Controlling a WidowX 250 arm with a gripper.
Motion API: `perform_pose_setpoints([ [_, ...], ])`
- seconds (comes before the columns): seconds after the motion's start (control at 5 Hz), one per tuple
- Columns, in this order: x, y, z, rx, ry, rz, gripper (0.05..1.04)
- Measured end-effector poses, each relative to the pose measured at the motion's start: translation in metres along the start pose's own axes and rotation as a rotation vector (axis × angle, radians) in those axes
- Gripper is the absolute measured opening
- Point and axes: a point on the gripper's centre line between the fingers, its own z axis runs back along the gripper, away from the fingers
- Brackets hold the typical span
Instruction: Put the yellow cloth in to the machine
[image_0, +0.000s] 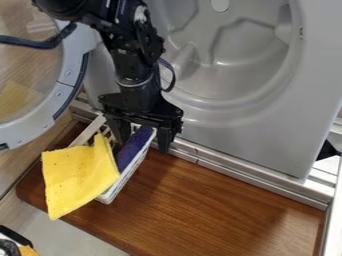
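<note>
The black gripper (143, 142) hangs over the back part of a white basket (125, 182), open, one finger near each side of it. A purple item (133, 147) lies in the basket below and between the fingers. The yellow cloth (77, 175) drapes over the basket's left and front side, in front and to the left of the gripper, apart from its fingers. Behind the arm on the right is the machine (307, 100) with its round grey opening.
The machine's round door (70, 75) stands swung out at the left. A brown wooden board (220, 210) lies under the basket and extends to the right. A metal ledge (260, 185) runs along the machine's foot. Dark and orange items are at the bottom left corner.
</note>
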Motion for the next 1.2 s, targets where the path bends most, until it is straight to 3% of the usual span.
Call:
perform_pose_setpoints([
  [0.2, -0.004, 0.0, -0.005, -0.002, 0.026, 0.002, 1.0],
  [0.6, -0.012, 0.03, 0.013, -0.024, 0.041, 0.098, 0.999],
  [0.8, -0.02, 0.062, 0.005, 0.04, 0.089, 0.157, 1.0],
  [1.2, -0.025, 0.061, -0.02, 0.023, 0.098, 0.204, 0.999],
])
